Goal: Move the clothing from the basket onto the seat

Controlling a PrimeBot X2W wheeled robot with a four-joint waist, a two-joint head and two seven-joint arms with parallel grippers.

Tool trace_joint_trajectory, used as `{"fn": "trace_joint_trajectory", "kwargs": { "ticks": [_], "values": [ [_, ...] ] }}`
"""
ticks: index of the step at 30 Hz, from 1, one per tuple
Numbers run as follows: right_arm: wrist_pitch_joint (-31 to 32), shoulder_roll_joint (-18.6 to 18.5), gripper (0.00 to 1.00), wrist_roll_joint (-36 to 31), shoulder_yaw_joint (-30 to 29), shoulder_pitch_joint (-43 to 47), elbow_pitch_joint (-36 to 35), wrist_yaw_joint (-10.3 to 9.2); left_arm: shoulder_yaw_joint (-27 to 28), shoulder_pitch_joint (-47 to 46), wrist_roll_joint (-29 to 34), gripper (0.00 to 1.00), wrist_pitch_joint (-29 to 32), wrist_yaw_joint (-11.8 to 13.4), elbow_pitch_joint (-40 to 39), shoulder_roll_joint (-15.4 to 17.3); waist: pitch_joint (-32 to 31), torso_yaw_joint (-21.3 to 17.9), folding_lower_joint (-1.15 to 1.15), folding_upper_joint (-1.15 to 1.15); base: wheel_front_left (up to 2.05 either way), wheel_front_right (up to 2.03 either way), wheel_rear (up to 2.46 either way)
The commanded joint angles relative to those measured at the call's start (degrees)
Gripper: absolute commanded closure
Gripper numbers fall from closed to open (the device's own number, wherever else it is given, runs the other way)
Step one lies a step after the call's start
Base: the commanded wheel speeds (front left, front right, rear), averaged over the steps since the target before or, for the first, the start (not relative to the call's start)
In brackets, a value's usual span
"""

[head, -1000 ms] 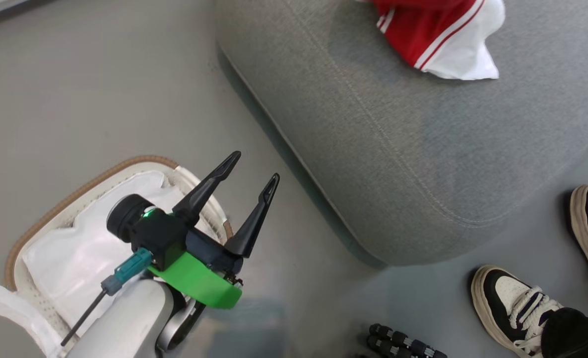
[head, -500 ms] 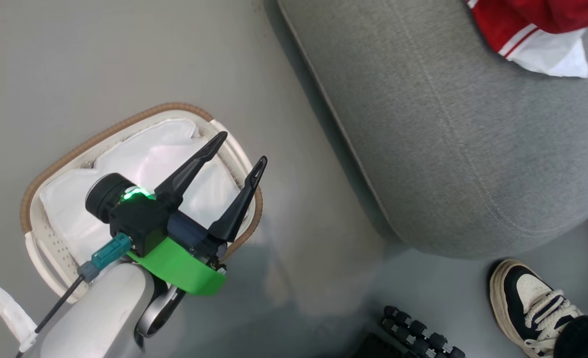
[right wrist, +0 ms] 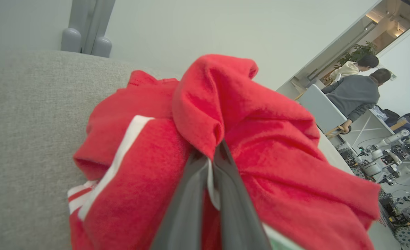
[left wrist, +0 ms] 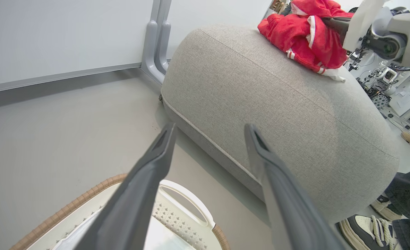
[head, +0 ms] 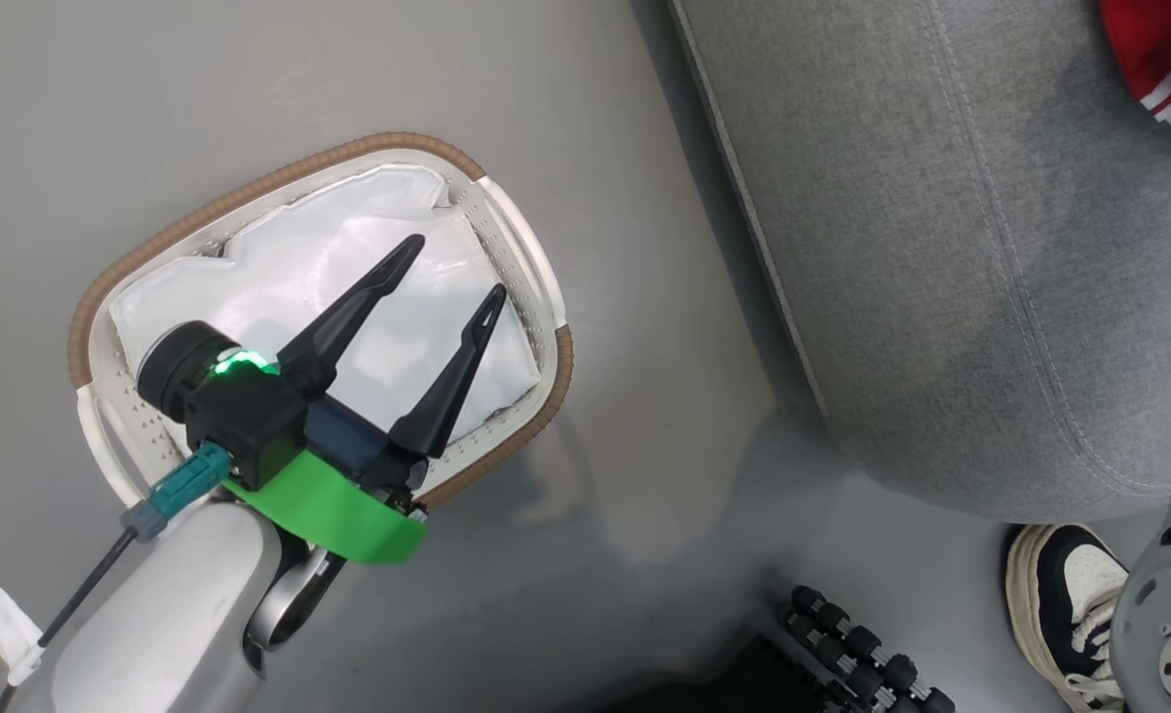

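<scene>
Right wrist view: right gripper [right wrist: 212,156] pinched tight on a bunched fold of the clothing [right wrist: 260,118], both dark fingers pressed together with red fleece and a sliver of white trim between them. Heaped on top of the seat [right wrist: 24,104], well in from its rounded edge, white stripes showing low on the near side.

Judged to be the release of this load. Best done by lowering until the heap bears its own weight, then spreading the fingers fully before any lift. Then drawing back along the finger line, slowly, since soft fleece may catch on a tip and trail off the cushion. Worth leaving the pile away from the curved shoulder, where it could slide.

Farther out, in the head view: left gripper [head: 459,263] spread wide and holding nothing, poised above the basket [head: 278,176]. Inside, the white liner sheet [head: 278,267]; by that, task judged close to finished.

Underneath, coarse grey weave with a stitched seam, likely grippy enough to keep cloth in place. Smooth pale floor [head: 249,79] around basket and seat, faintly glossy. A person's shoe [head: 1061,574] just beside the seat's corner, so care with any waist turn. Plain white wall [right wrist: 177,27] behind, two people [right wrist: 357,90] at a desk far off
</scene>
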Motion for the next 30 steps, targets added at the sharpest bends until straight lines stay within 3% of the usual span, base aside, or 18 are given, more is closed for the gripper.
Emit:
{"fn": "trace_joint_trajectory", "kwargs": {
  "ticks": [1, 2, 9, 17, 30],
  "values": [
    [-1.0, 0.3, 0.68, -0.8, -0.9, 1.2, 0.4, -0.08, 0.3, -0.9, 0.0, 0.0, 0.0, -0.2, 0.1, 0.1, -0.2, 0.2, -0.01, 0.0, 0.0, 0.0, 0.0],
    [-1.4, 0.7, 0.0, -1.0, -1.5, 1.7, 0.7, -0.08, 0.4, -0.9, 0.0, 0.0, 0.0, -0.2, 0.2, -0.1, -0.5, 0.2, -0.01, 0.0, 0.0, 0.0, 0.0],
    [-4.7, 2.4, 0.0, -0.1, -1.4, 5.7, -1.4, -0.08, 2.3, 1.4, 0.1, 0.0, 0.0, -0.2, 1.9, -2.7, -6.2, 0.4, -0.01, 0.0, 0.0, 0.0, 0.0],
    [-4.7, 2.7, 0.0, 10.1, 11.8, 13.4, -10.4, -0.08, 9.2, 4.7, 2.3, 0.0, 0.0, -0.2, 5.9, -6.8, -13.9, 2.1, -0.01, 0.0, 0.0, 0.0, 0.0],
    [-4.7, 2.8, 0.0, 28.3, 28.1, 26.0, -11.0, -0.08, 25.4, 11.2, 9.5, 0.0, 0.0, -0.2, 14.3, -13.8, -22.8, 8.9, -0.01, 0.0, 0.0, 0.0, 0.0]
  ]
}}
